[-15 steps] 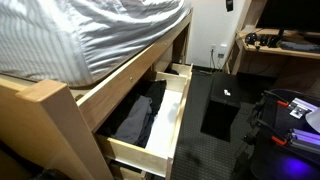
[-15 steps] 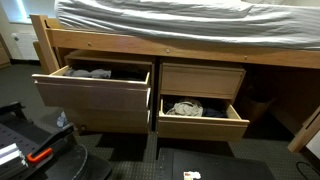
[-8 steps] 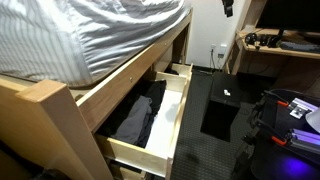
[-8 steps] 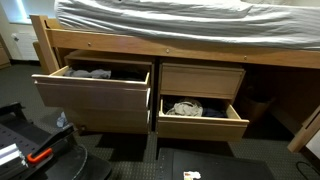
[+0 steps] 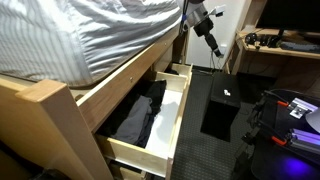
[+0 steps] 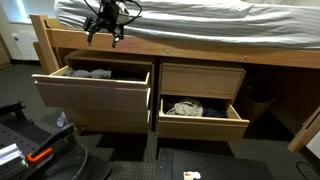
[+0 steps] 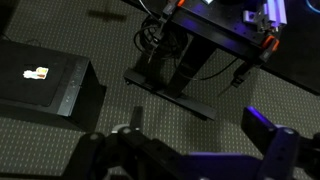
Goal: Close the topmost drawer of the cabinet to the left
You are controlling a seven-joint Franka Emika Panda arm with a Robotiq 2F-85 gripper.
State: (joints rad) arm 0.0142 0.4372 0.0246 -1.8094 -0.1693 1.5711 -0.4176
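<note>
The pale pine cabinet (image 6: 100,45) is a bed-like frame under a striped mattress; it also shows in an exterior view (image 5: 120,85). Its topmost drawer on the left (image 6: 92,97) stands pulled out, with clothing inside. Seen along the frame, the drawer (image 5: 168,118) is long and holds dark clothing. My gripper (image 6: 104,38) hangs open and empty above that drawer, in front of the mattress edge, touching nothing. It also shows high near the frame's far post (image 5: 212,48). In the wrist view the gripper (image 7: 200,128) looks down at the carpet, its fingers (image 7: 137,118) spread apart.
A lower drawer (image 6: 203,118) on the right is open too, with clothes in it. A black box (image 5: 222,105) stands on the carpet beside the drawers and shows in the wrist view (image 7: 45,85). A wooden desk (image 5: 275,48) stands at the back.
The arm and gripper have come into both exterior views, above the left drawer; earlier only the gripper's tip showed, at the top of one view. The drawers have not moved.
</note>
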